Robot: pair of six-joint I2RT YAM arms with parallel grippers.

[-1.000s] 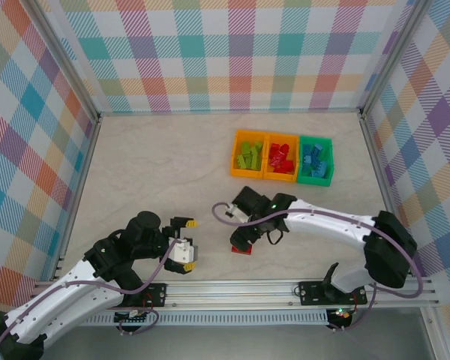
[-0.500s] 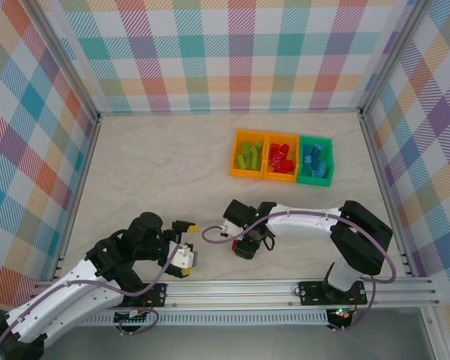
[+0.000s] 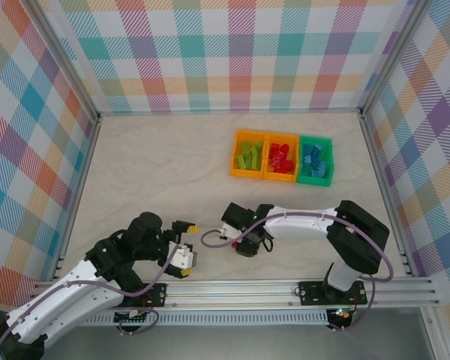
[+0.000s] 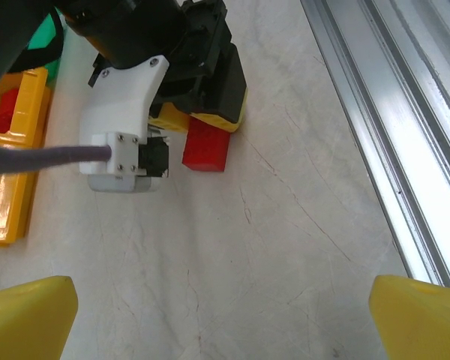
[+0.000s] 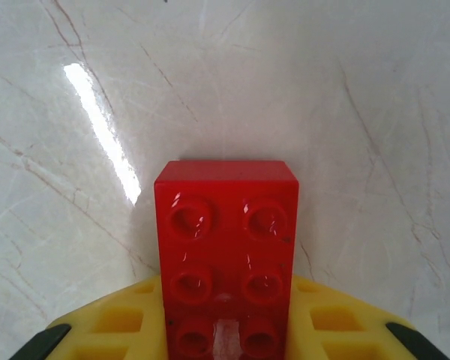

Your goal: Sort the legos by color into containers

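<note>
Right tool (image 3: 244, 245) low at front centre of table (image 3: 157, 165): yellow fingers (image 5: 120, 322) clamped on red lego (image 5: 226, 247), one either side. Lego down on table, studs showing, near left tool (image 3: 188, 241). Left tool: fingertips (image 4: 30, 319) wide apart, nothing between, hovering over bare table, pointed at lego. Far right: three containers in touching row. Left orange bin (image 3: 235, 156) with lime legos (image 3: 247, 156), middle orange bin (image 3: 281, 178) with red legos (image 3: 281, 159), green bin (image 3: 316, 182) with blue legos (image 3: 313, 159).
</note>
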